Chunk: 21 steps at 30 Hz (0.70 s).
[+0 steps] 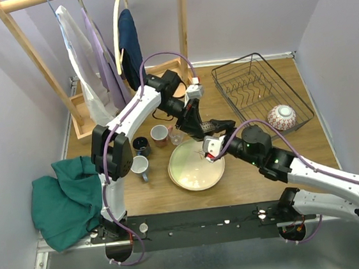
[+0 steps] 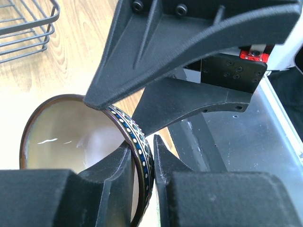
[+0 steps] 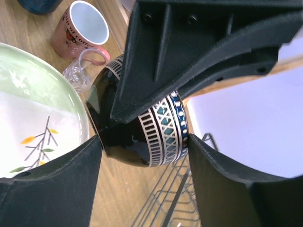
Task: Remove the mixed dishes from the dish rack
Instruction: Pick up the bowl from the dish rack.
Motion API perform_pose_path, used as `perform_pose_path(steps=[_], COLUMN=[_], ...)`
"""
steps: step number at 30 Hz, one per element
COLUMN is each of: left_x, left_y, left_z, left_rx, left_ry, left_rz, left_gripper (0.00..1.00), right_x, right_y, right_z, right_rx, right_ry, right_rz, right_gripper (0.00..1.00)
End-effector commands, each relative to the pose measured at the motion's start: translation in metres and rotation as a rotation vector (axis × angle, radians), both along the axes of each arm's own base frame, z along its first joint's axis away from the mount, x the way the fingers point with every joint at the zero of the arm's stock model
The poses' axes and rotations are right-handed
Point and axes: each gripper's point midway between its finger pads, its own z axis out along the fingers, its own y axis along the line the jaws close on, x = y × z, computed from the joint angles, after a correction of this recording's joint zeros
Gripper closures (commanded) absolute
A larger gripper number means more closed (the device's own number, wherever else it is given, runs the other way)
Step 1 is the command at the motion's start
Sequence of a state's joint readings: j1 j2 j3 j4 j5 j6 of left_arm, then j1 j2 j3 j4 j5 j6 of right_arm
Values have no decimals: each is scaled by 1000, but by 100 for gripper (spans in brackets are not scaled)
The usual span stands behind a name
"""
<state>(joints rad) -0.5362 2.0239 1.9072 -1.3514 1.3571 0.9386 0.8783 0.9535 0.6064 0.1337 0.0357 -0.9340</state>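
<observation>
Dark banded bowl was out of the dish rack and held in the air over the far edge of the twig-marked plate. The rack lay off to the right of it.

Left gripper: nearly closed, pinching the bowl's wall at the rim, one finger inside and one outside. Firm hold, by the look of it.

Right gripper: spread wide and holding nothing. Its two fingers straddled the same bowl.

Key relation: the bowl lay on its side between the right fingers, its axis running from one finger to the other. The base faced one fingertip and the open rim the other. Each tip sat just beside the bowl; contact could not be confirmed.

Judgement: a hand-over between arms, with the right gripper letting go. Closing along that axis would press base against rim edge, and the rounded base might slip.

On the counter: the plate, a pink mug and a clear glass just beside it.

A second patterned bowl sat in the rack's near right corner, nearer the right arm.
</observation>
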Motion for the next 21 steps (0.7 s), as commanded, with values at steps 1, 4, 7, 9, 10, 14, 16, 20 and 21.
perform_pose_path(steps=[1,4,7,9,10,14,16,20,21], left_x=[-15,-15,-13,-12,-11,-7,-2,17,34], left_y=[11,11,12,12,12,11,9,6,-3], left_z=[24,25,27,28,27,28,29,11,8], left_rx=[6,13,14,18,26,35,38,192,180], left_ry=[108,104,91,80,77,49,38,80,10], left_rz=[9,10,12,14,15,18,30,147,193], left_gripper=[100,100,100,100,100,100,100,100,100], right_x=[8,5,6,8,8,14,17,27,30], right_y=[-34,-39,-44,-49,-50,-62,-65,-76,-78], right_z=[11,6,3,1,1,-2,-6,-12,-7], right_rx=[99,105,111,117,143,220,265,328,343], right_ry=[68,98,124,129,148,216,267,336,349], right_rz=[-207,-224,-263,-298,-317,-446,-517,-678,-703], right_gripper=[19,7,0,0,0,0,0,0,0])
